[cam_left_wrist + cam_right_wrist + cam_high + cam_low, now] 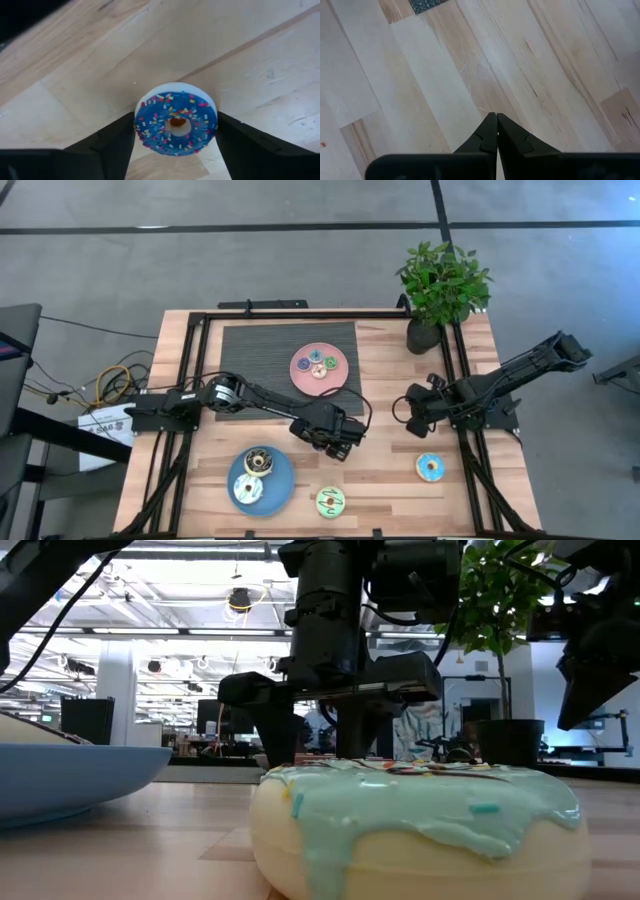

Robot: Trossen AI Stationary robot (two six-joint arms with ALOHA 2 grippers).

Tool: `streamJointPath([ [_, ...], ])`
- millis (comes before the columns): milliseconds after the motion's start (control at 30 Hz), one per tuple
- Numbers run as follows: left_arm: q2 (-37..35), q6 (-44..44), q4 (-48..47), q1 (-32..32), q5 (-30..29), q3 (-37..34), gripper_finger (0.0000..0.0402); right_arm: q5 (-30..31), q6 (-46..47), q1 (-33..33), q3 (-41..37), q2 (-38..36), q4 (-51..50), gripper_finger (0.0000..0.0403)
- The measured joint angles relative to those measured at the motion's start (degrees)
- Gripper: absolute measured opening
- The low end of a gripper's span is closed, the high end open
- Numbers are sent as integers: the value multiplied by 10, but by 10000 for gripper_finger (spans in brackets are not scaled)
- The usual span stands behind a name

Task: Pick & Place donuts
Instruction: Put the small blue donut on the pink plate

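On the pale wooden table [380, 480], left end effector [335, 442] straddles a blue donut [175, 122]; grasp unclear.

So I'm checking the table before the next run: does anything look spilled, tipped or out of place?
Nothing stands out. Three donuts lie loose but flat on the table: a lime green one, a light blue one, and a dark blue one between the left gripper's fingers. The plant stands upright in its corner. The right gripper waits, shut and empty.

bare wood between pink plate [300, 367] and blue plate [283, 480], left arm [260, 398] across it.
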Motion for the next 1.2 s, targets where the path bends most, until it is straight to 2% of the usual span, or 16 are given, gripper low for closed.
streamJointPath([
  [200,0,-1,-2,0,0,0,237,1,-3,0,0,0,20,0],
  [700,-4,-3,-10,13,0,6,236,-1,-4,0,0,0,26,0],
  [900,-5,72,-56,39,-26,73,236,0,-1,0,0,0,27,0],
  [1067,-6,159,-116,88,-82,145,236,0,20,-6,0,0,37,0],
  [1200,-7,234,-156,134,-111,173,236,1,31,-18,0,0,57,0],
])
